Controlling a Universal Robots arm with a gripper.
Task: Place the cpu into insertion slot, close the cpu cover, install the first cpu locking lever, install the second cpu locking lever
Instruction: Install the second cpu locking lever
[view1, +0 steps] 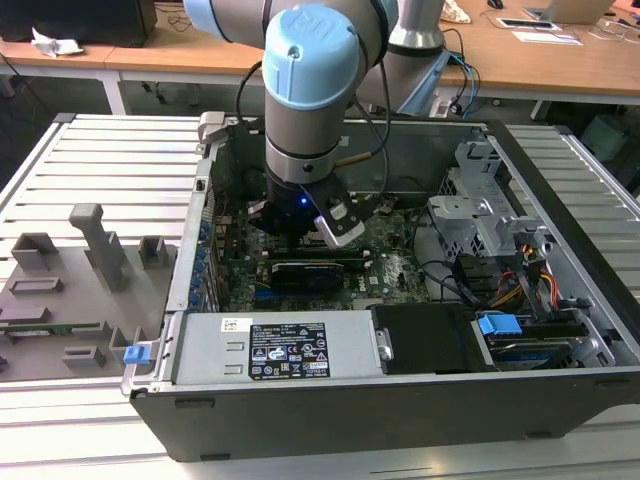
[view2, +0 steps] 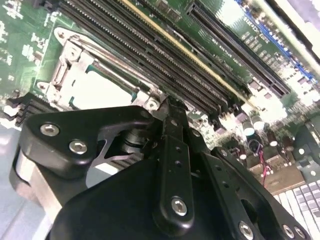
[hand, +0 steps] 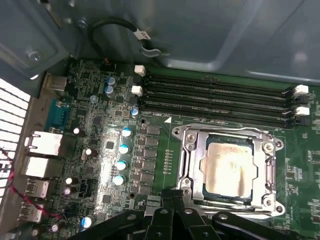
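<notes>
chip (hand: 229, 168) seated in socket (hand: 186, 150), cover (hand: 267, 172) down; gripper (hand: 172, 197) closed, empty, at socket's 6 o'clock edge in first wrist view

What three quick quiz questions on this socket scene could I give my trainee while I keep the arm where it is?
1. True or false: the cpu already lies in the insertion slot.
2. Which lies over the socket rim, framing the chip? A) the cpu cover B) a blue clip C) a cable
3. In the first wrist view, what runs beside the socket on the green motherboard?

Key:
1. True, its silvery top shows through the window.
2. A
3. The long black memory slots with white end clips.
</notes>
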